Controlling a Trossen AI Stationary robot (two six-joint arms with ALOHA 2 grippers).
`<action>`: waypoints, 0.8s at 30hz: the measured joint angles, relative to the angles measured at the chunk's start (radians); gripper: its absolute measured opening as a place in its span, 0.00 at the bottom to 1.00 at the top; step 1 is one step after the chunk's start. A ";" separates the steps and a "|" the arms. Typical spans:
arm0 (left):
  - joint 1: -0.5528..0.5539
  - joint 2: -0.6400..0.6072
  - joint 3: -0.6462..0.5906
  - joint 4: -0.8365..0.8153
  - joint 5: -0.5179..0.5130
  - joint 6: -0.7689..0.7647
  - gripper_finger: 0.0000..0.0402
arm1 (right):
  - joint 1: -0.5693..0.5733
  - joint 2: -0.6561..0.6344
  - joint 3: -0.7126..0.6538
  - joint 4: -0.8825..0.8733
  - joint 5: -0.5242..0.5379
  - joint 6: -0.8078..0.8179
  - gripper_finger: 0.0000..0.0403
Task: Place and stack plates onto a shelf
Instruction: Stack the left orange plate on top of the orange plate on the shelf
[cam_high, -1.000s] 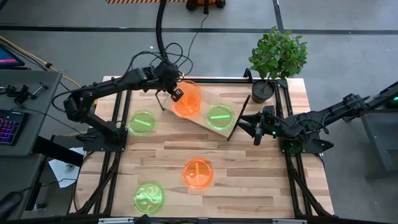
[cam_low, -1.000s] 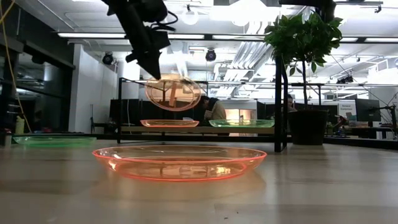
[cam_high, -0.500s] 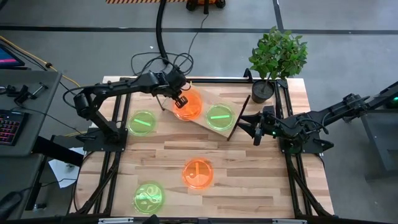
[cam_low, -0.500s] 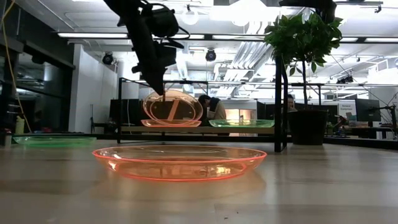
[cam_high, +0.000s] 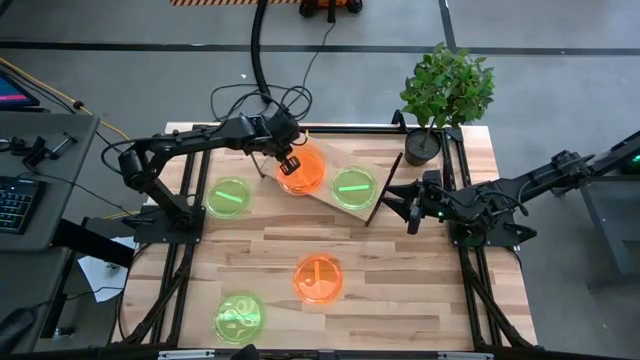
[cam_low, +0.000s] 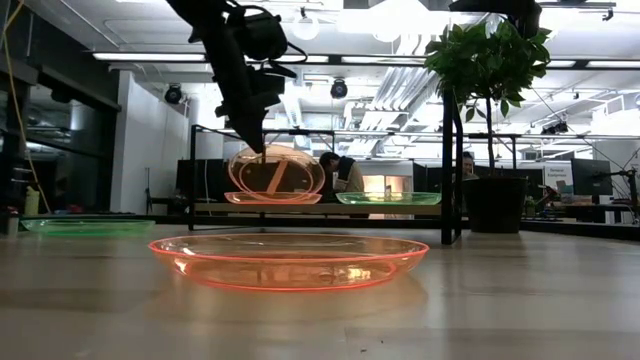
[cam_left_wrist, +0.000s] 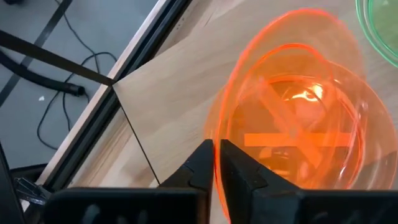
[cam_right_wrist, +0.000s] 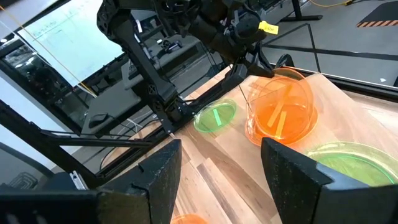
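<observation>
On the shelf (cam_high: 325, 198), a wooden board at the table's far middle, an orange plate (cam_low: 270, 198) lies flat next to a green plate (cam_high: 353, 187). A second orange plate (cam_high: 305, 168) stands tilted on the flat one, with my left gripper (cam_high: 289, 162) shut on it. An orange plate (cam_high: 318, 279) and two green plates (cam_high: 229, 197) (cam_high: 240, 317) lie on the tabletop. My right gripper (cam_high: 408, 205) waits open, right of the shelf. My left gripper pinches the tilted orange plate's raised rim (cam_left_wrist: 219, 127) between its two fingers, which slant down from the table's far left. The plate (cam_low: 278, 170) stands steeply tilted below the fingers. Its lower edge (cam_low: 275, 193) rests on the flat orange plate.
A potted plant (cam_high: 445, 95) stands at the table's far right corner, close behind my right arm. Black frame rails (cam_high: 467, 290) run along the table's left and right sides. Bare wood lies between the shelf and the orange plate on the tabletop.
My left gripper has come down toward the shelf with the orange plate, then kept still. The plate, which hung clear above the shelf, now stands tilted with its lower edge on the flat orange plate.
</observation>
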 joint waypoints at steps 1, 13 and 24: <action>0.000 0.000 0.000 0.000 0.000 0.001 0.07 | 0.000 0.000 0.000 0.000 0.000 0.000 0.51; 0.000 0.000 0.000 -0.001 0.053 0.019 0.33 | 0.000 0.000 0.000 0.000 0.000 -0.002 0.51; -0.021 -0.181 0.000 0.033 0.370 -0.105 0.36 | 0.000 0.000 0.000 0.000 0.017 0.023 0.51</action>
